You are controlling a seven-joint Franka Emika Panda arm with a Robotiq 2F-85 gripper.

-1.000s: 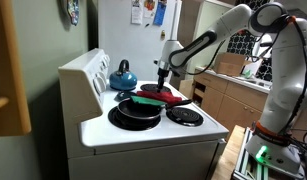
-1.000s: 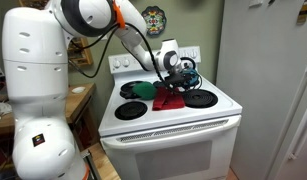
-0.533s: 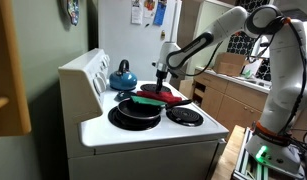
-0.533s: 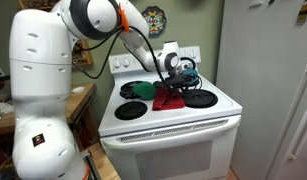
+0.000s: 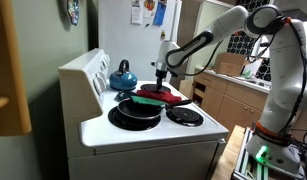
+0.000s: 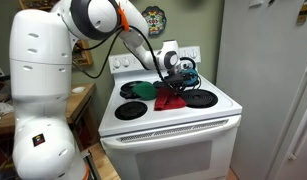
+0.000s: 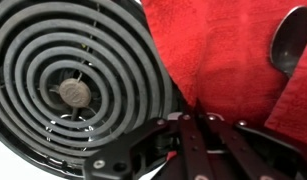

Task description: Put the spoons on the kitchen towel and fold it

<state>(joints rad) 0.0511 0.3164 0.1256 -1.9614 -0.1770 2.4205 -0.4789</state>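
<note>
The red kitchen towel (image 6: 171, 99) (image 5: 165, 95) lies across the middle of the stove top. In the wrist view the towel (image 7: 228, 55) fills the upper right, and a dark spoon bowl (image 7: 293, 35) rests on it at the right edge. A flat green piece (image 5: 148, 101) shows as a strip beside the towel, over a black pan (image 5: 135, 113). My gripper (image 7: 198, 115) (image 5: 161, 78) (image 6: 176, 83) is down at the towel's edge next to a coil burner (image 7: 73, 90). Its jaws are together, pinching the towel's hem. The red spoon cannot be told apart from the red cloth.
A blue kettle (image 5: 121, 75) (image 6: 188, 68) stands at the back of the stove. Black burners (image 6: 131, 110) (image 6: 201, 98) flank the towel. A fridge stands behind the stove, with kitchen cabinets (image 5: 223, 95) beyond it. The stove's control panel (image 6: 128, 64) rises at the rear.
The jaws have shut on the towel's edge. The arm itself has hardly moved, and the towel and spoons lie as before.
</note>
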